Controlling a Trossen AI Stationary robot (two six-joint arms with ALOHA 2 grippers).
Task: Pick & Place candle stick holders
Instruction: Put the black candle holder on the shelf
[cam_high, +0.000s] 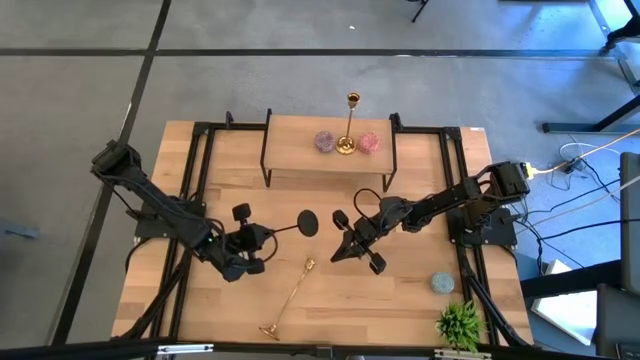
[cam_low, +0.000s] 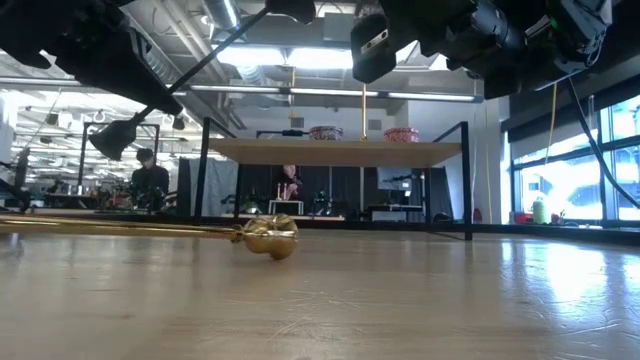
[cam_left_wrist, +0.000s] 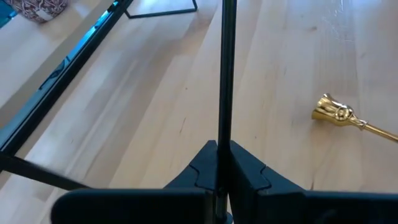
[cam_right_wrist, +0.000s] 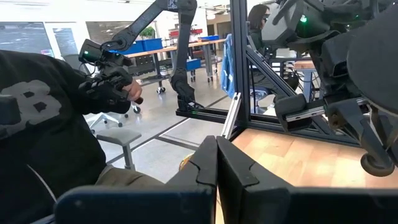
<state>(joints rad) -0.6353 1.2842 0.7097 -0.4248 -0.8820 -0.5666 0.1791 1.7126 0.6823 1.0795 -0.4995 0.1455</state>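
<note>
Left claw (cam_high: 262, 238) is clamped on the black holder (cam_high: 290, 228), thin matte stem held at a slant above the tabletop (cam_high: 400, 300), round base toward the right claw (cam_high: 350, 245), prob. for a handover. Right claw's fingers pressed together, empty. One shiny gold holder (cam_high: 292, 297) lies near-center; another (cam_high: 350, 125) stands on the far shelf (cam_high: 300, 155).
</note>
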